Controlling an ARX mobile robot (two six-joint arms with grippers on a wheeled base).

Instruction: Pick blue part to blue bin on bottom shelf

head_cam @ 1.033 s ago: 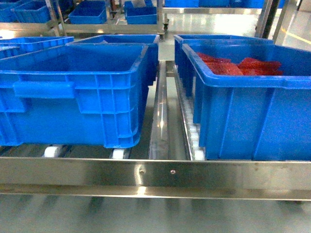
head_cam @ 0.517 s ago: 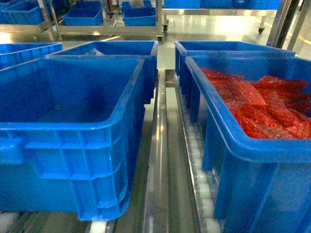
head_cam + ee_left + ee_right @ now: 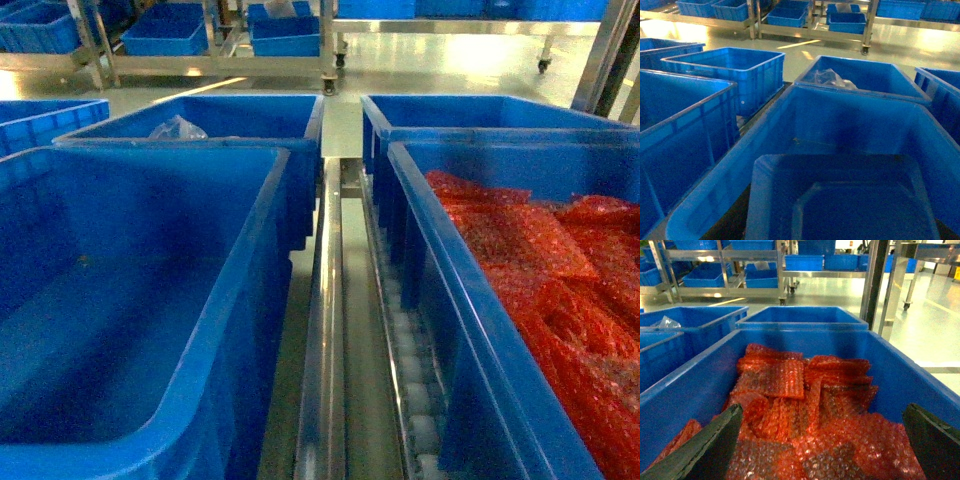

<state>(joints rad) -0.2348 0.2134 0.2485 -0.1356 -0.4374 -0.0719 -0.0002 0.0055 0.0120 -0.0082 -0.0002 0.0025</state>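
in our head view we count four blue crates on the bottom shelf (image 3: 325, 330), two on each side of a shiny metal guide rail (image 3: 322, 400) with a row of white rollers (image 3: 415, 400) beside it. the near left bin (image 3: 130, 330) shows only a bare blue floor. the far left bin (image 3: 230, 125) holds one crumpled clear plastic bag (image 3: 177, 128). the near right bin (image 3: 480, 330) is heaped with red bubble-wrap packets (image 3: 560, 290), too many and too overlapped to count. the far right bin (image 3: 480, 115) shows no contents we can make out. a fifth crate edge (image 3: 45, 115) sits at far left. we see the blue part in the left wrist view, held in our left gripper.

our right gripper (image 3: 825, 450) hangs over the red packets, its two dark fingers (image 3: 705, 447) spread wide apart at either side of the wrist view, nothing between them. the left wrist view shows a bare blue bin (image 3: 840, 165) below our left gripper, and its jaws are part open, closed on the blue part.

more blue crates stand on wheeled racks (image 3: 210, 45) across the floor.
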